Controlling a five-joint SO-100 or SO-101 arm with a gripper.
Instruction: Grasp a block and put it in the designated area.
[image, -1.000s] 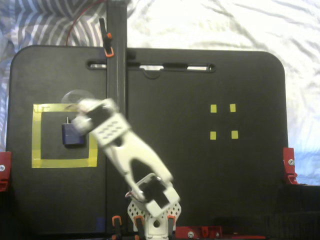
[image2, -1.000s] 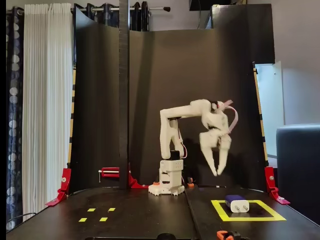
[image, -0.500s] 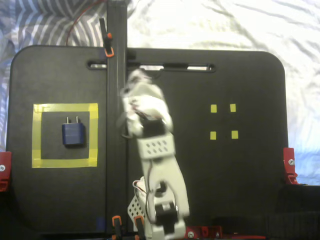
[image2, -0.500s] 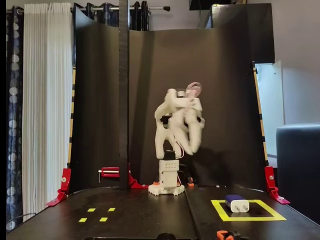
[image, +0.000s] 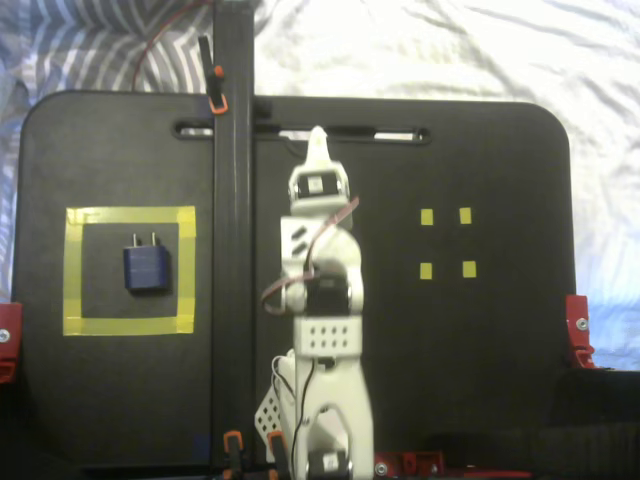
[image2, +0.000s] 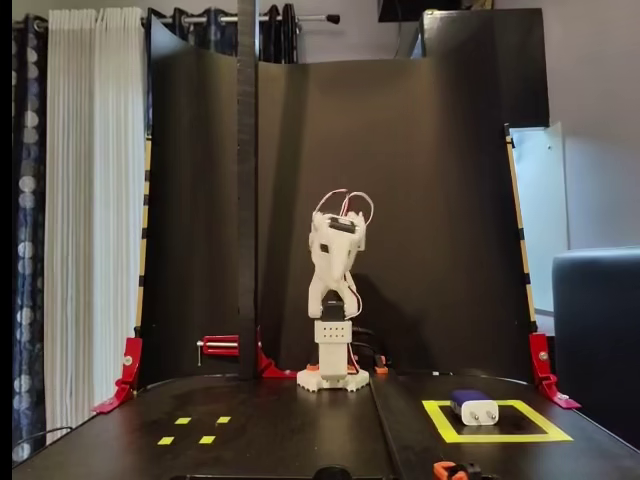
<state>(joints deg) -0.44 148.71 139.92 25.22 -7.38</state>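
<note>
blue block (image: 147, 268) inside designated area (image: 73, 270); prongs visible from above and from the front.

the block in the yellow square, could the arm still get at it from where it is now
Probably yes. The block lies alone inside the designated area, nothing on or against it. The gripper is reaching forward over the board's middle, well away, but only a flat black bar lies between them.
</note>
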